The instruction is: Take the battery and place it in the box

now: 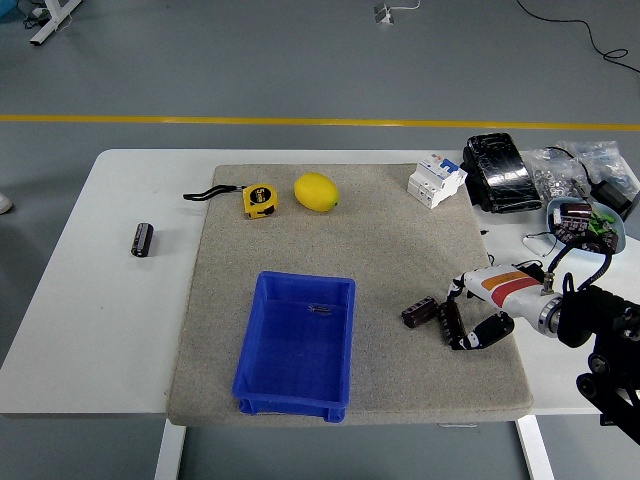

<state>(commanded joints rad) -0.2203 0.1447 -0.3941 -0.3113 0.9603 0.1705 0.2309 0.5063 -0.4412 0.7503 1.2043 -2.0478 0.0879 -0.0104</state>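
The blue box (pixel 296 344) is seen well to the left of the right hand (pixel 478 310), with bare mat between them. Two dark cylindrical batteries lie at the hand: one battery (pixel 419 311) just left of the fingertips, its long axis angled up to the right; the second battery (pixel 451 323), nearly upright in the view, is enclosed by the curled fingers. No left hand is shown.

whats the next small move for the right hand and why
Probably close the right hand firmly on the battery and lift: its fingers already flank that battery on the mat, and the blue box sits further left.
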